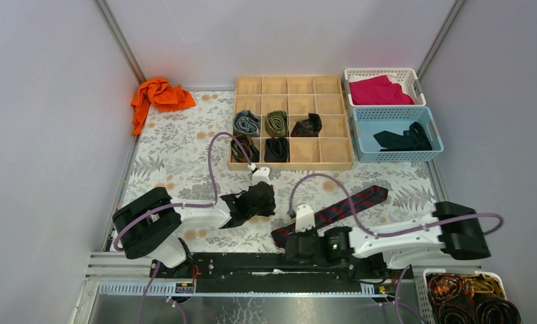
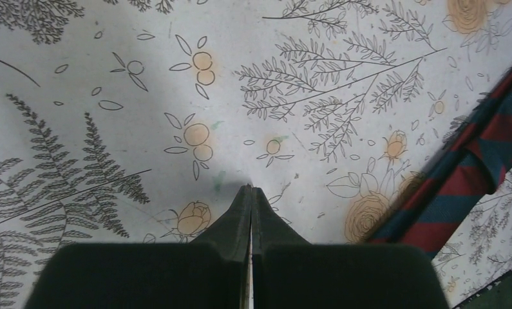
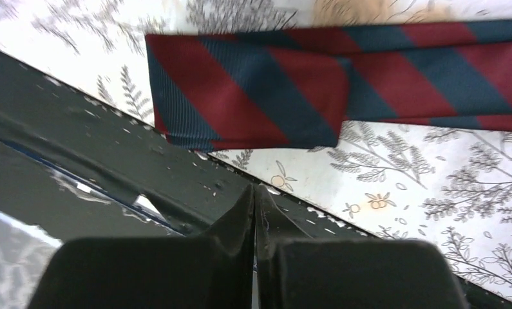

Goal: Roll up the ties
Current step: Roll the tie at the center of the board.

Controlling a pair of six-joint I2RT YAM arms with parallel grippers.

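Right gripper closed, empty, near the flat navy-and-red striped tie; left gripper closed too.

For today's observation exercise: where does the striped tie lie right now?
From above, the striped tie lies diagonally on the floral mat, right of centre, its near end just beyond the right fingers.

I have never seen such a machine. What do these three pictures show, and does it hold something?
Two robot arms stand at a table's near edge. The wide picture looks down from above; the other two come from cameras on each wrist. On the flowered table cover lies a striped tie, flat and unrolled. A wooden divider box holds several rolled ties. Behind are an orange cloth and two baskets. The left gripper and the right gripper both have their jaws shut, holding nothing.
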